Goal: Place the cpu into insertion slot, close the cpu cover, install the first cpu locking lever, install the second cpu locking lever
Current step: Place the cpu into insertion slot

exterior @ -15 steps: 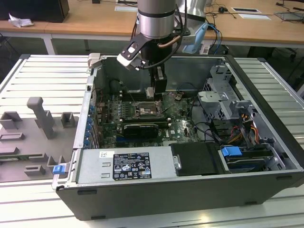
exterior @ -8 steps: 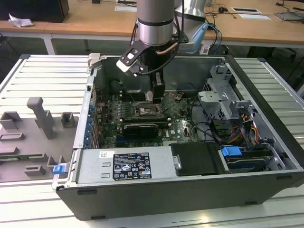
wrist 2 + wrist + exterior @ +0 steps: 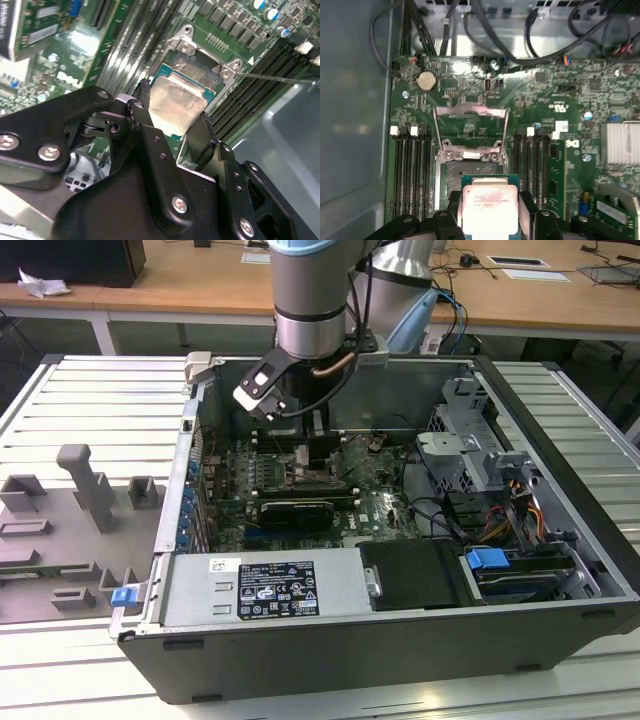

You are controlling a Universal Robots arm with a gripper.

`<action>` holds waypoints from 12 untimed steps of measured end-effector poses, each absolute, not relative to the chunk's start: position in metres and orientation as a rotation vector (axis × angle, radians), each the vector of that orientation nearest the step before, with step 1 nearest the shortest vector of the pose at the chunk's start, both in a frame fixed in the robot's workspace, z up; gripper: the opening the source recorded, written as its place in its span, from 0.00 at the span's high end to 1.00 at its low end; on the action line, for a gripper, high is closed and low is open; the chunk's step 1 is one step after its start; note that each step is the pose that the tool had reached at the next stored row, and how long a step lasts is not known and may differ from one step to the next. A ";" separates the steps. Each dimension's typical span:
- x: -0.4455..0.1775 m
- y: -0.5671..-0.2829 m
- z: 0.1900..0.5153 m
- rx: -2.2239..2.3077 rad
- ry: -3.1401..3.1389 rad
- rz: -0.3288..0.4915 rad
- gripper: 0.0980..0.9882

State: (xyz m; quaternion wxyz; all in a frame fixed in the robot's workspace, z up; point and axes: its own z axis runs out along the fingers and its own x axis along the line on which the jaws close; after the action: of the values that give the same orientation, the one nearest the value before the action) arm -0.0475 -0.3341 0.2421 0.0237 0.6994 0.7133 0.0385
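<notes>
The open computer case [image 3: 330, 680] held the green motherboard [image 3: 560, 90]. Beyond the jaws stood the cpu cover [image 3: 470, 111], hinged up. Nearer lay the insertion slot [image 3: 470, 170] — the gripper [image 3: 174, 102] gripped the cpu [image 3: 489, 204] by two edges, partly over the slot's near side.

An open dark grey metal computer case [image 3: 330, 670] lies on a pale slatted table [image 3: 90, 390]; long black memory slots [image 3: 412, 175] flank the gripper [image 3: 489, 205], a round silver coin battery [image 3: 426, 80] well ahead of it.
</notes>
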 end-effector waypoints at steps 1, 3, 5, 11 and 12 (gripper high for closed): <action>-0.047 -0.332 0.240 2.165 2.208 0.119 0.51; -0.048 -0.326 0.233 2.165 2.208 0.119 0.51; -0.047 -0.325 0.229 2.165 2.207 0.119 0.51; -0.047 -0.324 0.219 2.198 2.173 0.118 0.51; -0.048 -0.324 0.216 2.197 2.174 0.118 0.51</action>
State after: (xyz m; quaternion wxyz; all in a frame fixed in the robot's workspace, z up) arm -0.0475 -0.3242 0.2160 0.0243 0.7102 0.7026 0.0381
